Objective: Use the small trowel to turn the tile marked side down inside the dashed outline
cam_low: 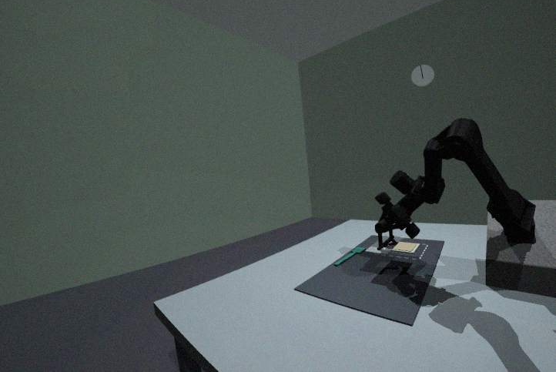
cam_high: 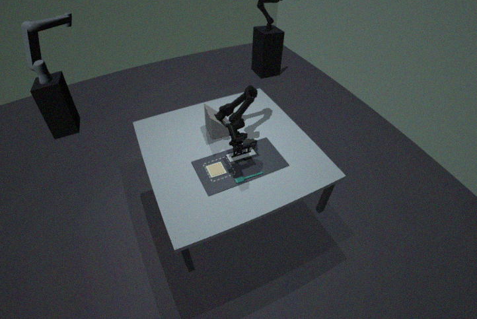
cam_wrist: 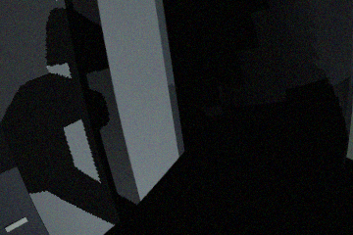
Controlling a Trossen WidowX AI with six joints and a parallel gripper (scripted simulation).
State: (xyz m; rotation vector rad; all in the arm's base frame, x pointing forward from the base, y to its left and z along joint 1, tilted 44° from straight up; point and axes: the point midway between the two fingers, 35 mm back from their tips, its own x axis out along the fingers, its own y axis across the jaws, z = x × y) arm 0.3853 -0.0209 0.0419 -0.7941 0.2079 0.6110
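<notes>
The arm reaches down over the mat [cam_high: 275, 159] on the table [cam_high: 173, 146]. The gripper [cam_high: 239, 152] is clamped on the trowel [cam_high: 240, 156], of which a flat light-grey piece shows just under the fingers. In the wrist view this piece is a pale slab [cam_wrist: 133, 77] standing on edge close to the camera; the fingers themselves are too dark to make out there.

The tile [cam_high: 215, 170] lies flat on the mat, approx. at 8 o'clock from the gripper in the top view, near it but apart. Its upper face is plain tan, w/o any mark that I can see. It sits inside the dashed outline [cam_high: 215, 160], with dashes showing on all 4 sides.

In the exterior view the gripper [cam_low: 385, 246] points down w/ its tips above the mat [cam_low: 359, 291], just beside the tile [cam_low: 406, 246] at its 9 o'clock.

1 teal tool [cam_high: 248, 177] lies at approx. 5 o'clock from the gripper in the top view, on the mat edge, partly over the table; nothing touches it. In the exterior view it is a thin teal bar [cam_low: 347, 256].

A beige wedge [cam_high: 211, 124] stands on the table at 11 o'clock, beside the arm base.
</notes>
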